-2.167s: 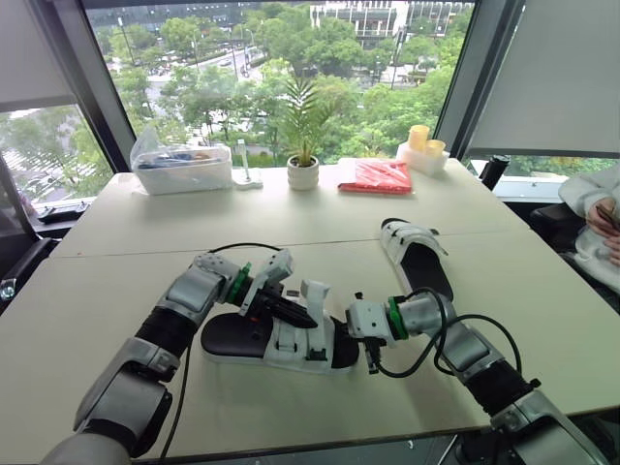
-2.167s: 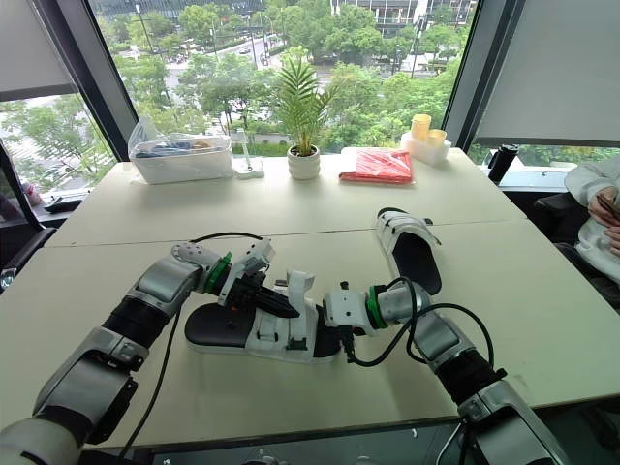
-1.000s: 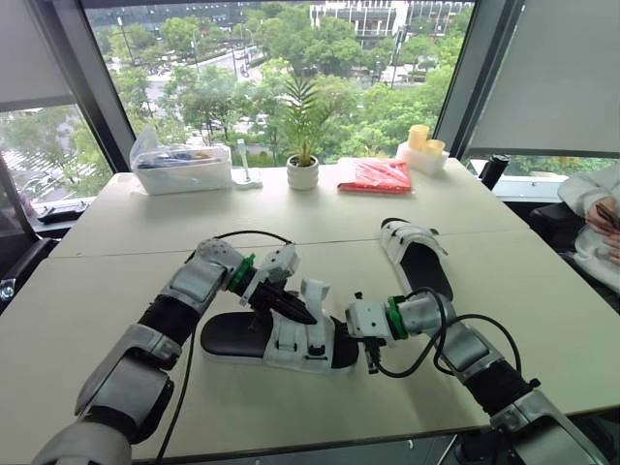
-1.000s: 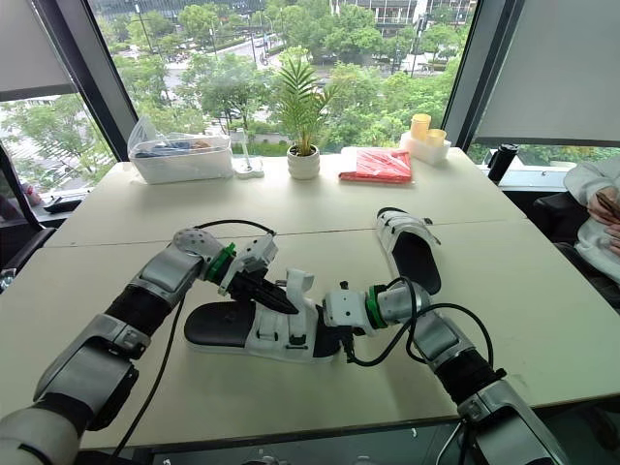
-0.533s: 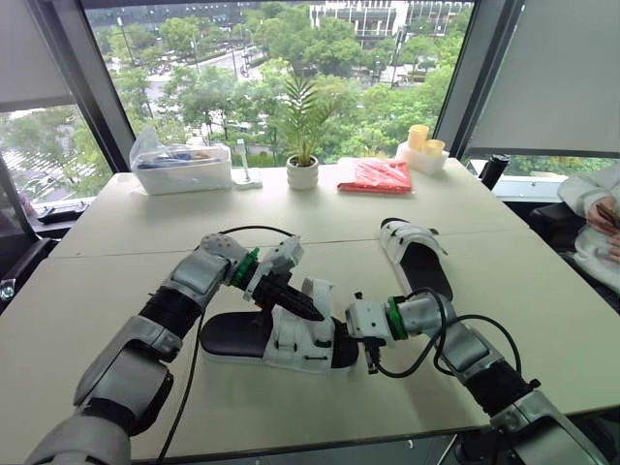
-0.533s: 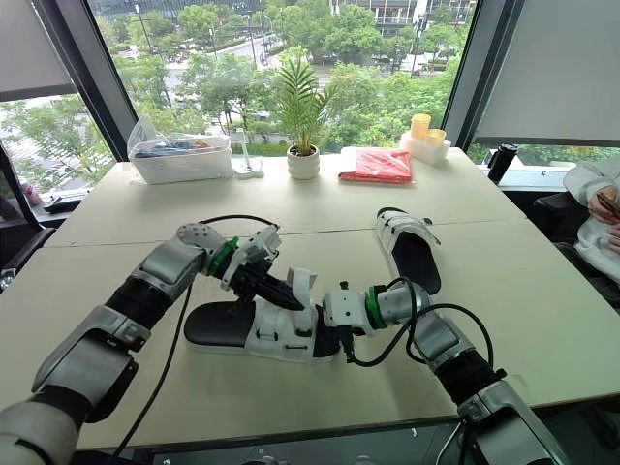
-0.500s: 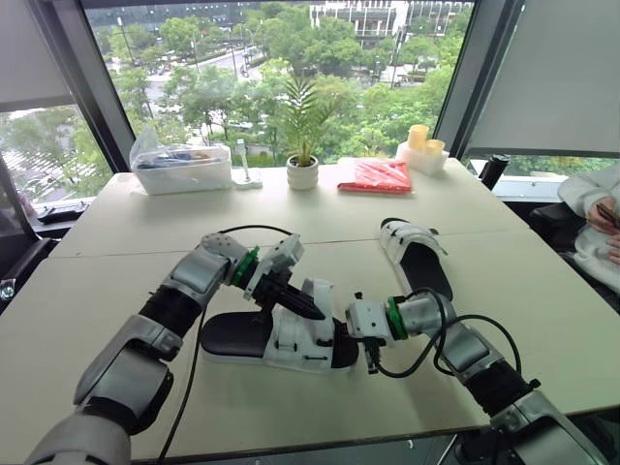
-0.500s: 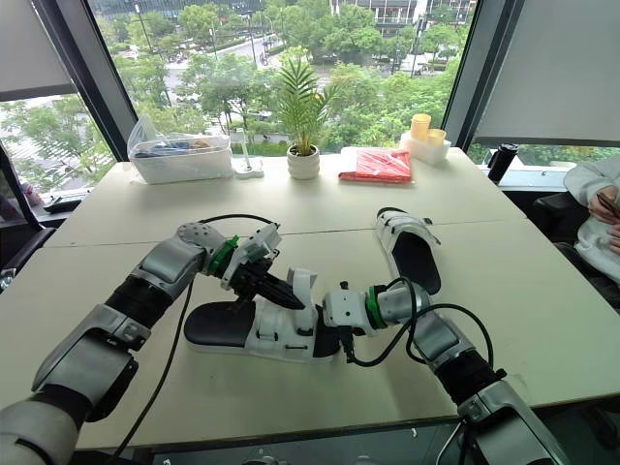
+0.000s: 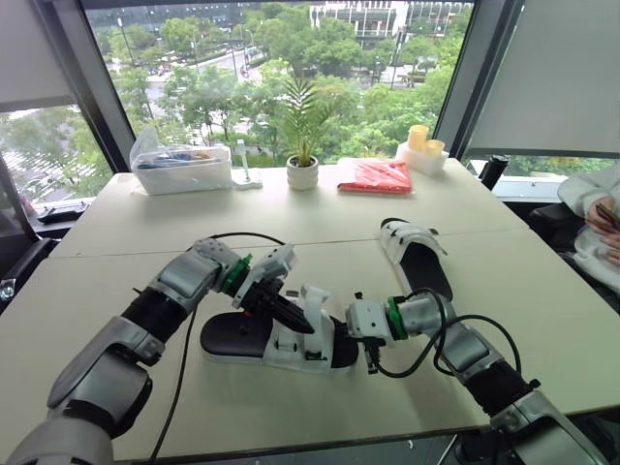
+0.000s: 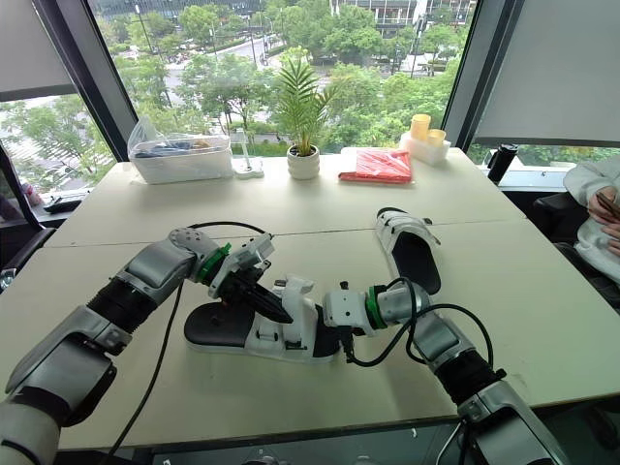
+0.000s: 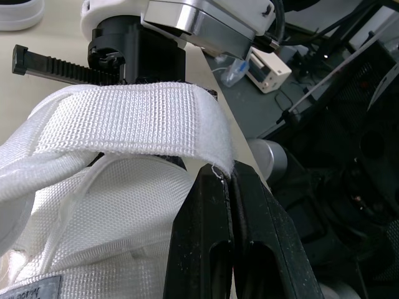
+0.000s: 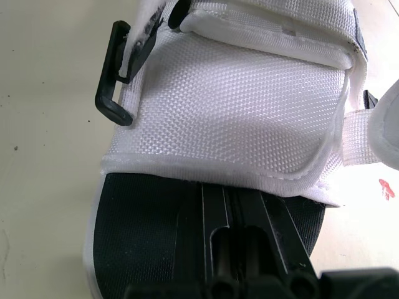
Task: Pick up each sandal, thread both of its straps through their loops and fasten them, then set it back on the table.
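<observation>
The left gripper [image 9: 305,325], fingers pinched shut on the tip of the white strap [image 11: 124,115], sits over the middle of the sandal [image 9: 276,347], which lies long-ways left to right on the table [image 9: 291,228], low in the frame, while the right gripper [image 12: 232,200] squeezes its right end.

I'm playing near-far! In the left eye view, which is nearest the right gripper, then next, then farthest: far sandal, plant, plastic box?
From the right gripper:
1. The far sandal, just beyond, right.
2. The plant, back middle.
3. The plastic box, back left.
</observation>
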`<action>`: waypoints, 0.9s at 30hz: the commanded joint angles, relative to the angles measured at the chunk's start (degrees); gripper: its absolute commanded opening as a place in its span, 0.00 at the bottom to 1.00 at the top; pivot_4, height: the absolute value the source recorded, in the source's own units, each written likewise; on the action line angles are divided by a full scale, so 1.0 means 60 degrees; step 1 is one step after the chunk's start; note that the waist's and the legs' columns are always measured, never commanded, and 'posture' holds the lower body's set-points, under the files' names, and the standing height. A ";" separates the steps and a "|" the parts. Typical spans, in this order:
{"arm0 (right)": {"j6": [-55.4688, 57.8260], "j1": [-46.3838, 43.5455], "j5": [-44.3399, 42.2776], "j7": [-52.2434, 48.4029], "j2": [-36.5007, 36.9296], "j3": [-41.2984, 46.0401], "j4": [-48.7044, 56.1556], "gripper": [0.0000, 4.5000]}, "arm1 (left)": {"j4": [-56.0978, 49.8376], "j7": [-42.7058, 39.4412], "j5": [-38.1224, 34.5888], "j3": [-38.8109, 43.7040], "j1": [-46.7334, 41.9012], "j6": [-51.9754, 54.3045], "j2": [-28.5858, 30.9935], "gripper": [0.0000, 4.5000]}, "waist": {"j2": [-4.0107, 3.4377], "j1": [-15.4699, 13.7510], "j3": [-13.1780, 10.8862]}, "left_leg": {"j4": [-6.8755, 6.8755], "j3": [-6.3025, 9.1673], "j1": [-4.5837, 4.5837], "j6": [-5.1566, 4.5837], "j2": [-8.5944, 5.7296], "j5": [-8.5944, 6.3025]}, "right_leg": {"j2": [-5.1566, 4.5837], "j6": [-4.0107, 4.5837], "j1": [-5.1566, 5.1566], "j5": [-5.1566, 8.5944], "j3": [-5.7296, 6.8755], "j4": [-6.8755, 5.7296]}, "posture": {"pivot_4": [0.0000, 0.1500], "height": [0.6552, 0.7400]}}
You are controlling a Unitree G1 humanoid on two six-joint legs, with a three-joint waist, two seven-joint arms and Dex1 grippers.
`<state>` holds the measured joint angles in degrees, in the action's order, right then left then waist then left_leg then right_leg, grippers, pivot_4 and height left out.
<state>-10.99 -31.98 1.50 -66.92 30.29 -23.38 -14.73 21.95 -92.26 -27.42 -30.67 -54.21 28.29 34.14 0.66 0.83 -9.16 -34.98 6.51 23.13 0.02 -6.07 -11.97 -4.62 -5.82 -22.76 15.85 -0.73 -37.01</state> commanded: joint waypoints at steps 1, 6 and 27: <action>0.0316 0.0306 0.0517 -0.0042 0.0041 -0.0370 -0.0350 0.00 | 0.0236 -0.0040 0.0278 0.0173 -0.0090 -0.0108 -0.0175 0.01 | 0.0000 0.0002 0.0000 | 0.0000 0.0000 0.0000 0.0000 0.0000 0.0000 | 0.0000 0.0000 0.0000 0.0000 0.0000 0.0000 | 1.00 1.00; 0.0326 0.0308 0.0535 -0.0023 0.0035 -0.0382 -0.0343 0.00 | 0.0522 -0.0040 0.0571 0.0310 -0.0118 -0.0014 -0.0458 0.01 | 0.0000 0.0002 0.0000 | 0.0000 0.0000 0.0000 0.0000 0.0000 0.0000 | 0.0000 0.0000 -0.0001 0.0000 0.0001 0.0000 | 1.00 1.00; 0.0373 0.0364 0.0534 0.0007 0.0069 -0.0374 -0.0229 0.00 | 0.0513 -0.0040 0.1425 0.0520 0.0337 -0.1018 -0.0774 0.01 | 0.0000 0.0019 0.0000 | 0.0001 -0.0001 0.0000 -0.0001 0.0000 -0.0001 | 0.0001 0.0000 -0.0003 0.0000 0.0000 -0.0004 | 1.00 1.00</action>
<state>-10.52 -31.59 1.51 -66.62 30.30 -23.41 -14.00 26.64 -91.98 -19.24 -28.00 -52.85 22.91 29.82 0.66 0.94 -9.16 -34.98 6.50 23.13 0.02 -6.07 -11.98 -4.62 -5.83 -22.77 15.85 -0.72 -37.04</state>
